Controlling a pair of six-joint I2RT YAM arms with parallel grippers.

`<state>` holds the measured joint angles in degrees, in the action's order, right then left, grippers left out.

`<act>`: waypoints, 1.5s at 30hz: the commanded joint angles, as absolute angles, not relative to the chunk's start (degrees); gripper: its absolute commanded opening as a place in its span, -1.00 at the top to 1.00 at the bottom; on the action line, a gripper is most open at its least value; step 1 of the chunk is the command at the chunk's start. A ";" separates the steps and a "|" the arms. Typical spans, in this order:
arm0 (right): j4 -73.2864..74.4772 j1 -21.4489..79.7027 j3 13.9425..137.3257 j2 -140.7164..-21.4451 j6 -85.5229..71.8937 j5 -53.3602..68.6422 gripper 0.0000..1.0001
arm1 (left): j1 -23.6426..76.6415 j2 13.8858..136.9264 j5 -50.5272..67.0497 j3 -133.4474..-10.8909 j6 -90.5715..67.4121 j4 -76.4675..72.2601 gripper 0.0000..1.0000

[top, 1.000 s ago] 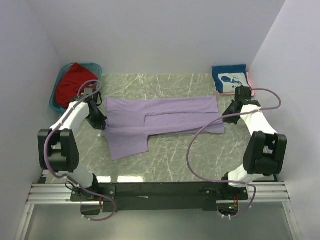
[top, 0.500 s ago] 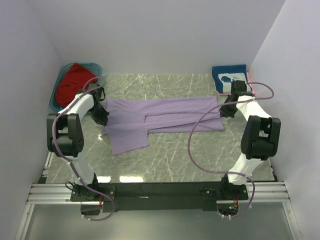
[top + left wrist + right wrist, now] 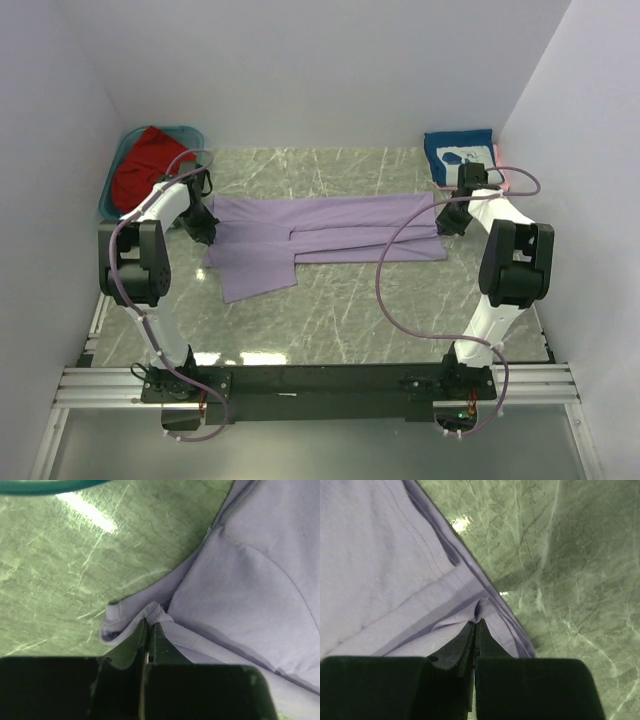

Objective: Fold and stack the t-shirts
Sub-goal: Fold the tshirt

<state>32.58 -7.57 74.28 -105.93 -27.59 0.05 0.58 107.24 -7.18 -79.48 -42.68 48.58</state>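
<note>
The lavender-purple t-shirt (image 3: 330, 235) lies partly folded lengthwise across the green marble table (image 3: 340, 310). My left gripper (image 3: 203, 228) is shut on a pinch of its left edge, seen in the left wrist view (image 3: 149, 622). My right gripper (image 3: 447, 221) is shut on a pinch of its right edge, seen in the right wrist view (image 3: 477, 622). The red t-shirt (image 3: 145, 160) lies in the teal tub (image 3: 190, 131) at the back left. The navy t-shirt with white graphic (image 3: 458, 155) lies folded at the back right on a pink one (image 3: 498, 160).
White walls close the table on three sides. The tub's rim shows at the top of the left wrist view (image 3: 50, 486). The black rail with the arm bases runs along the near edge (image 3: 320, 380).
Both grippers have moved slightly toward the back of the table and down, lowering the held parts of the lavender shirt. The shirt now looks narrower.
</note>
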 commanded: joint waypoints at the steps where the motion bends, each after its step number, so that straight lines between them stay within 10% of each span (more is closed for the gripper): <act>1: 29.89 -7.56 76.90 -106.79 -27.51 -1.67 1.00 | 0.18 107.84 -9.84 -80.95 -42.45 47.11 0.98; 36: 28.48 -7.38 77.34 -110.39 -26.98 -3.34 0.93 | 0.35 110.56 -11.34 -85.78 -41.92 45.18 0.94; 45: 29.88 -7.03 78.92 -108.38 -26.19 -2.29 0.31 | 0.61 109.61 -12.39 -85.61 -42.10 44.30 0.39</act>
